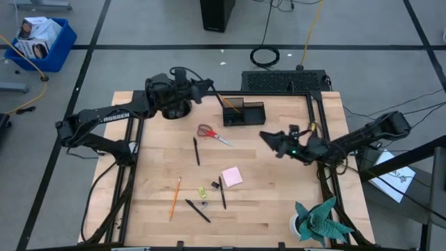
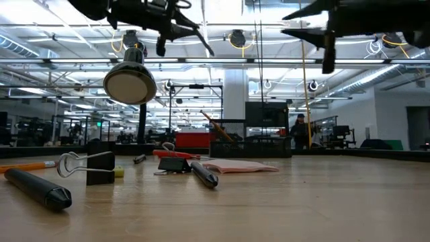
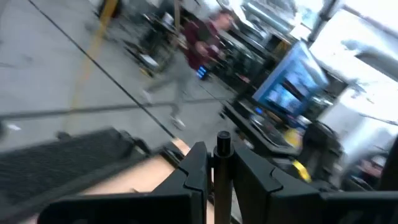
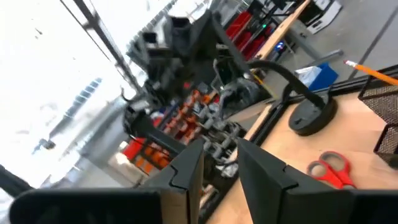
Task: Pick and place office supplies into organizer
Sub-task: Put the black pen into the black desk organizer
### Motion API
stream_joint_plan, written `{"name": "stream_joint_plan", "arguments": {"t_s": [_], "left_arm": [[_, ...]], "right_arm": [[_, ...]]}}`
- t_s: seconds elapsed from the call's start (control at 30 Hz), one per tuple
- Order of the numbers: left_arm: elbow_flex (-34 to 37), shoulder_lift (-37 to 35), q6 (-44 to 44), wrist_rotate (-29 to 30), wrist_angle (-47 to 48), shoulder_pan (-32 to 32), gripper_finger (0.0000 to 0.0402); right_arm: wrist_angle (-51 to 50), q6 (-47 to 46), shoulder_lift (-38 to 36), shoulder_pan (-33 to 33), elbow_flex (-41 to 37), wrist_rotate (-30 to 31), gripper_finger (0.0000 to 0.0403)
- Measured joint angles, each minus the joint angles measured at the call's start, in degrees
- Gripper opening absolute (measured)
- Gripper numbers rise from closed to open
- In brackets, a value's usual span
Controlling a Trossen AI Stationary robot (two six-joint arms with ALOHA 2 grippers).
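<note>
My left gripper hangs over the table's far left, just left of the organizer, and is shut on a thin black pen. An orange pencil leans inside the black mesh organizer. My right gripper hovers open over the table right of the red-handled scissors, with nothing between its fingers. On the wood lie the scissors, a pink sticky-note pad, an orange pencil, three black pens and a yellow-green bit. My left gripper pinches the black pen between its two fingers, and the pen's end sticks out past the fingertips. The fingers come about level from the table's left. The pen is lifted clear and slants down toward the organizer.
A round black lamp base stands under my left arm. A teal paper plant sits at the near right corner. A binder clip lies near the front edge. Bare wood shows between the scissors and the sticky pad.
</note>
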State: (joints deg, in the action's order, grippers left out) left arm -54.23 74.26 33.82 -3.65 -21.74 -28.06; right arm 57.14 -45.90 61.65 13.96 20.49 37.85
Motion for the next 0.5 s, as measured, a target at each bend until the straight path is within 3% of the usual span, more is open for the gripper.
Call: {"name": "stream_joint_plan", "arguments": {"t_s": [0.27, 0.5], "left_arm": [[-1.6, 8.2, 0.2, 1.9, -8.2, -0.5, 0.0048], [-11.9, 17.3, -12.5, 2.3, -3.0, 2.8, 0.005]], "right_arm": [[3.1, -0.1, -7.6, 0.0, -7.1, 1.1, 0.0089], [2.8, -2.9, -8.9, 0.0, -9.5, 1.1, 0.0089]]}}
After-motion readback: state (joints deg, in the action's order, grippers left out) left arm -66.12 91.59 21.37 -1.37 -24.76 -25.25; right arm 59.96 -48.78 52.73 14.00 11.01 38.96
